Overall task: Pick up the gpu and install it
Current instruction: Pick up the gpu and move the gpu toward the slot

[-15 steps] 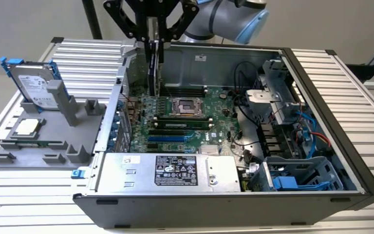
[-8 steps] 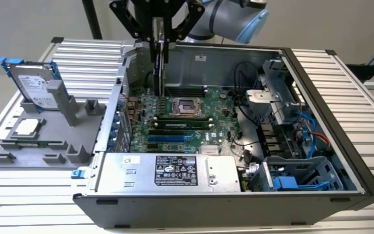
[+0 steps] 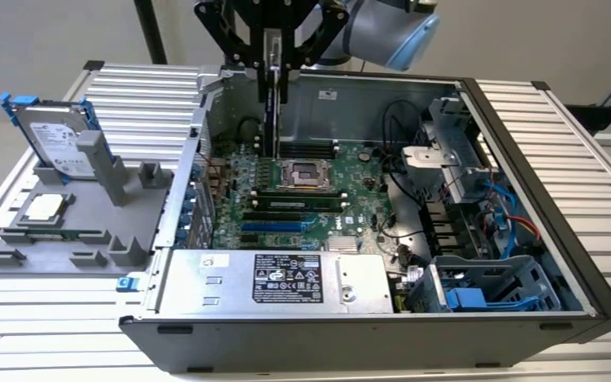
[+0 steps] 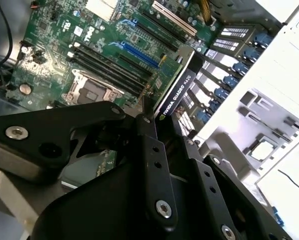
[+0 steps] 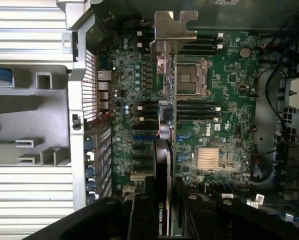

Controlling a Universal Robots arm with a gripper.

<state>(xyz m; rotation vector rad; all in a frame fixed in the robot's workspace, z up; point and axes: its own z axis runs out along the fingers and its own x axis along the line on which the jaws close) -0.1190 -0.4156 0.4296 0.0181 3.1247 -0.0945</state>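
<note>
I see gripper point(image 3: 274, 70) clamped on gpu point(image 3: 270, 111), 2 fingers pinching its faces. Card hangs upright, edge-on in exterior view, inside open case point(image 3: 560, 207) over motherboard point(image 3: 317, 207). Can't tell if lower end touches board. In first wrist view, silver bracket point(image 5: 172, 34) is at card's far end from gripper, and card edge runs beside CPU socket point(image 5: 189, 77). Hard drive point(image 3: 56, 143) stands in grey fixture point(image 3: 29, 239) outside case, on exterior view's left.
</note>
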